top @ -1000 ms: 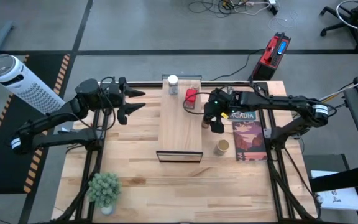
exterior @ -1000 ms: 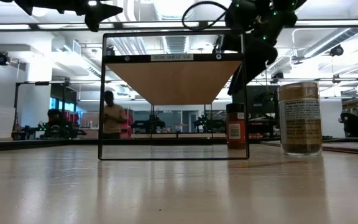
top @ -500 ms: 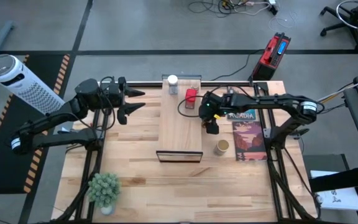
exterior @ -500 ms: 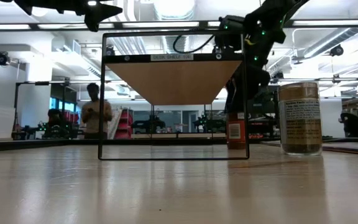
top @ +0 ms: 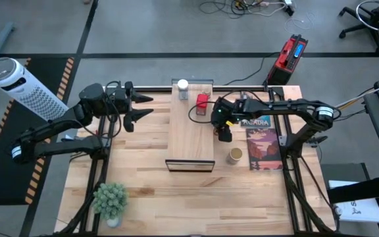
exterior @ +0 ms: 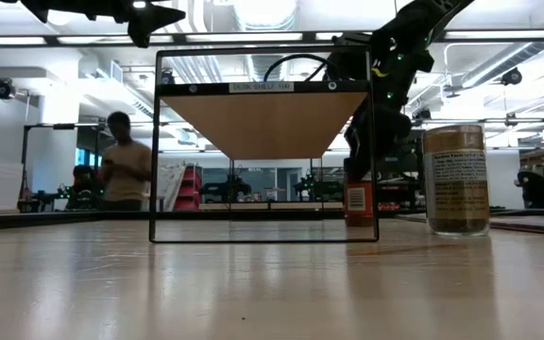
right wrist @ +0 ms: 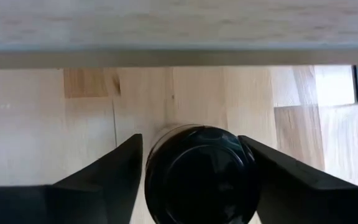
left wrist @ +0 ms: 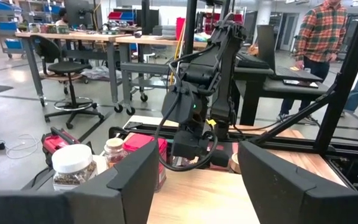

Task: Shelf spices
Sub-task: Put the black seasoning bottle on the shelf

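Observation:
The shelf (top: pixel 191 131), a pale board on a black frame, stands mid-table. A white-capped jar (top: pixel 183 89) and a red tin (top: pixel 202 102) stand on its far end. The dark black-lidded jar (exterior: pixel 357 196) stands on the table just right of the shelf, with my right gripper (top: pixel 224 133) down over it and shut on it. The tan-topped jar (top: pixel 235 155) stands on the table nearer the front. My left gripper (top: pixel 139 107) hangs open in the air left of the shelf, with nothing between its fingers. My right gripper pinches the dark jar at its black lid (right wrist: pixel 201 171), one finger (right wrist: pixel 104 183) on each side of it. The fingers slant down from above, coming from the table's right side. The jar stands upright with its base on the table (exterior: pixel 357 223).
A flat printed game box (top: pixel 263 141) lies right of the dark jar. A small potted plant (top: pixel 110 199) stands at the near left corner. The shelf's black frame (exterior: pixel 376 142) rises close beside the held jar. People stand in the room beyond the table (exterior: pixel 121 175).
My right gripper has come down onto the dark jar, shifting slightly toward the shelf, and its fingers have drawn in around the lid. The jar has stayed where it stood on the table.

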You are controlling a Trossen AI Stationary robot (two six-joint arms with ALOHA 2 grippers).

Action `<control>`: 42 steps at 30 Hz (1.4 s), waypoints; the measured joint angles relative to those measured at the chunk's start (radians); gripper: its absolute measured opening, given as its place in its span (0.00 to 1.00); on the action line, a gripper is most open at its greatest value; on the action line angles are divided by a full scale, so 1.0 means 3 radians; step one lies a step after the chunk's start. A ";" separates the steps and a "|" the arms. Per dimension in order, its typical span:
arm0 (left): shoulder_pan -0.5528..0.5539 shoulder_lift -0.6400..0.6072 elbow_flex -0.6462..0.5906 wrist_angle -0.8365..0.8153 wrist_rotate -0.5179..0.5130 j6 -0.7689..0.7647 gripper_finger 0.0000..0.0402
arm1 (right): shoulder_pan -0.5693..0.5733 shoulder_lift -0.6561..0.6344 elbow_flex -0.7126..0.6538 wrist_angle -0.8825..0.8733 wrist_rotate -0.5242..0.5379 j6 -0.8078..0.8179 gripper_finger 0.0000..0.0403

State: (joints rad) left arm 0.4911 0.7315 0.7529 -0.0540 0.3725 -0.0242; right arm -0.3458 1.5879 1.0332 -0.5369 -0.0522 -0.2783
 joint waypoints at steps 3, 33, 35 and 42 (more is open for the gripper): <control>0.0000 0.0000 0.0000 0.0000 0.0001 -0.0002 0.53 | 0.0000 -0.0001 0.0000 0.0005 -0.0001 -0.0001 0.48; 0.0000 -0.0051 0.0000 0.0001 0.0015 -0.0066 0.52 | -0.0005 -0.0751 0.0049 -0.0537 0.0084 0.0003 0.46; -0.0002 -0.0051 0.0001 0.0026 0.0015 -0.0067 0.52 | -0.0005 -0.0885 0.0124 -0.0603 0.0097 0.0015 0.46; -0.0024 -0.0056 0.0001 0.0099 0.0015 -0.0086 0.52 | -0.0005 -0.1219 0.0447 -0.0673 0.0096 0.0033 0.47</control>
State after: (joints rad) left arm 0.4839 0.7147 0.7531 -0.0244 0.3771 -0.0499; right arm -0.3473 1.2221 1.1673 -0.7389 -0.0235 -0.2685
